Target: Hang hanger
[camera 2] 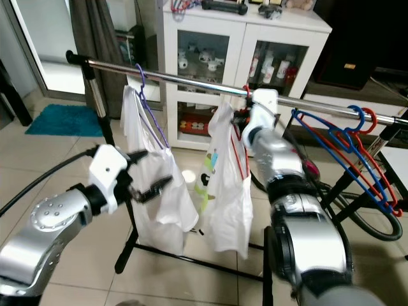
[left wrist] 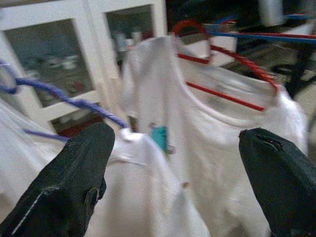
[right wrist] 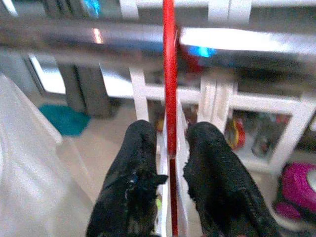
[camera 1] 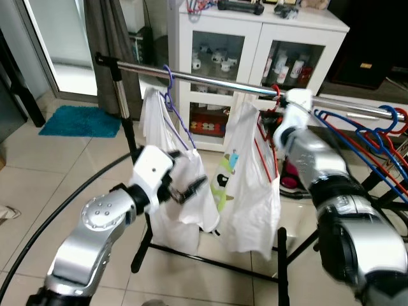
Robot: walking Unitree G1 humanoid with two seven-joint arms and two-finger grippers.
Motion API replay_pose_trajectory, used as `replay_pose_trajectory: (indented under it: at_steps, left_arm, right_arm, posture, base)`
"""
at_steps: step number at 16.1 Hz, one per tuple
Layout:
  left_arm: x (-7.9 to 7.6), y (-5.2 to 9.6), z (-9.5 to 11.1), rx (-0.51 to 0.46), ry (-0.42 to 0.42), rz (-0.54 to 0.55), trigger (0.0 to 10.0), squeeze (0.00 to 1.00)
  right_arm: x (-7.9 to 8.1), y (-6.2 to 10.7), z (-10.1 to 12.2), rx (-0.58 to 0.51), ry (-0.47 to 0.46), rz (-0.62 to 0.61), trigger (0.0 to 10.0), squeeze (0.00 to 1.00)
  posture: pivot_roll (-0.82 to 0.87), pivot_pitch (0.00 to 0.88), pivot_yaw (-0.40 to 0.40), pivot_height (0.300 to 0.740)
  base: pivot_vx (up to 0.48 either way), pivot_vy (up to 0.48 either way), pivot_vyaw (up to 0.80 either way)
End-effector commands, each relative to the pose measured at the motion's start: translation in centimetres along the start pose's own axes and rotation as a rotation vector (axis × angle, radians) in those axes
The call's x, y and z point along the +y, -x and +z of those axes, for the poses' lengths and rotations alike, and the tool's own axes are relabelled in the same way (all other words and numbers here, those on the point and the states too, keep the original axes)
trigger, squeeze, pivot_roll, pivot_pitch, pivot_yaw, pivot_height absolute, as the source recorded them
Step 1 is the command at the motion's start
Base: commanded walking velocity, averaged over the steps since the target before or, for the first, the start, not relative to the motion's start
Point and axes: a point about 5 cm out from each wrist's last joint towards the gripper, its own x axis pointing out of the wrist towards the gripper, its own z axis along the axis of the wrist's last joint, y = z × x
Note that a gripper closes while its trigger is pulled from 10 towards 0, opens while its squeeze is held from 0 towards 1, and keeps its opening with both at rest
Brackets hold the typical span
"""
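Observation:
A red hanger (right wrist: 169, 74) carries a white shirt (camera 1: 252, 191) with a printed patch. Its hook sits at the metal rail (camera 1: 210, 80) of a clothes rack. My right gripper (right wrist: 171, 127) is up by the rail, shut on the red hanger's wire just below the hook, also seen as the right gripper (camera 1: 280, 102). To the left, a purple hanger (camera 1: 171, 95) hangs on the rail with another white shirt (camera 1: 191, 210). My left gripper (camera 1: 191, 185) is open beside that shirt, its fingers (left wrist: 74, 182) spread wide with nothing between them.
Empty blue and red hangers (camera 1: 363, 134) hang at the rail's right end. A white cabinet (camera 1: 255, 44) with glass doors stands behind the rack. The rack's black base (camera 1: 210, 261) and a black cable (camera 1: 64, 204) lie on the tiled floor. A teal mat (camera 1: 80, 121) is far left.

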Motion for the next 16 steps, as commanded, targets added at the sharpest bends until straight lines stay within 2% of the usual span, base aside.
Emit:
replay_pose_trajectory:
  at_steps: [1,2,3,4,5,6,7,8,9,10,11,12,16]
  left_arm:
    - [0.4,-0.2,0.3,-0.02,-0.009,0.039,10.0,0.0]
    - [0.1,0.2,-0.3,-0.002,0.028,0.079,10.0,0.0]
    - [0.0,0.4,-0.7,0.013,0.071,0.111,10.0,0.0]
    - [0.1,0.7,-1.0,0.006,0.086,0.182,10.0,0.0]
    - [0.1,0.8,-1.2,0.004,0.089,0.209,10.0,0.0]
    - [0.2,1.3,-1.7,0.017,0.098,0.294,10.0,0.0]
    - [0.3,1.6,-1.9,0.025,0.095,0.331,10.0,0.0]
    - [0.5,2.5,-2.5,0.033,0.079,0.435,10.0,0.0]
    - [0.5,2.8,-2.8,0.038,0.075,0.462,10.0,0.0]
    - [0.2,3.4,-3.4,0.058,0.086,0.492,10.0,0.0]
    - [-0.1,3.7,-3.7,0.039,0.1,0.502,10.0,0.0]
    - [-0.7,3.9,-4.2,0.035,0.113,0.474,10.0,0.0]
    - [-1.4,3.5,-4.7,0.063,0.115,0.421,10.0,0.0]
  right_arm:
    - [-0.4,0.8,0.5,-0.035,-0.004,0.026,10.0,1.0]
    - [0.3,3.6,0.1,-0.076,0.024,0.152,10.0,1.0]
    - [0.7,5.1,-0.2,-0.083,0.031,0.205,10.0,1.0]
    - [1.0,6.8,-0.9,-0.073,0.055,0.234,10.0,1.0]
    - [1.1,7.5,-1.1,-0.069,0.066,0.241,10.0,1.0]
    - [1.2,9.5,-2.1,-0.041,0.076,0.24,10.0,1.0]
    - [1.2,10.6,-2.6,-0.034,0.074,0.229,10.0,1.0]
    - [1.0,13.2,-4.1,-0.03,0.03,0.174,10.0,0.0]
    - [0.9,14.1,-4.6,-0.029,0.014,0.151,10.0,0.0]
    - [0.7,15.6,-5.9,-0.018,-0.036,0.088,10.0,0.0]
    - [0.2,16.6,-7.0,-0.053,-0.048,-0.004,10.0,0.0]
    - [0.0,17.2,-8.3,-0.05,-0.052,-0.079,10.0,0.0]
    - [0.1,17.4,-10.2,0.042,0.018,-0.083,10.0,0.0]
  posture:
    - [0.15,0.0,-0.065,0.74]
    - [0.13,0.0,-0.051,0.74]
    - [0.12,0.0,-0.046,0.74]
    - [0.12,0.0,-0.041,0.74]
    - [0.11,0.0,-0.04,0.74]
    - [0.1,0.0,-0.035,0.74]
    - [0.1,0.0,-0.035,0.74]
    - [0.1,0.0,-0.029,0.74]
    - [0.09,0.0,-0.028,0.74]
    - [0.09,0.0,-0.028,0.74]
    - [0.09,0.0,-0.027,0.74]
    - [0.09,0.0,-0.026,0.74]
    - [0.09,0.0,-0.027,0.74]
  base:
    - [0.0,0.0,0.0]
    - [0.0,0.0,0.0]
    - [0.0,0.0,0.0]
    - [0.0,0.0,0.0]
    - [0.0,0.0,0.0]
    - [0.0,0.0,0.0]
    - [0.0,0.0,0.0]
    - [0.0,0.0,0.0]
    - [0.0,0.0,0.0]
    - [0.0,0.0,0.0]
    - [0.0,0.0,0.0]
    - [0.0,0.0,0.0]
    - [0.0,0.0,0.0]
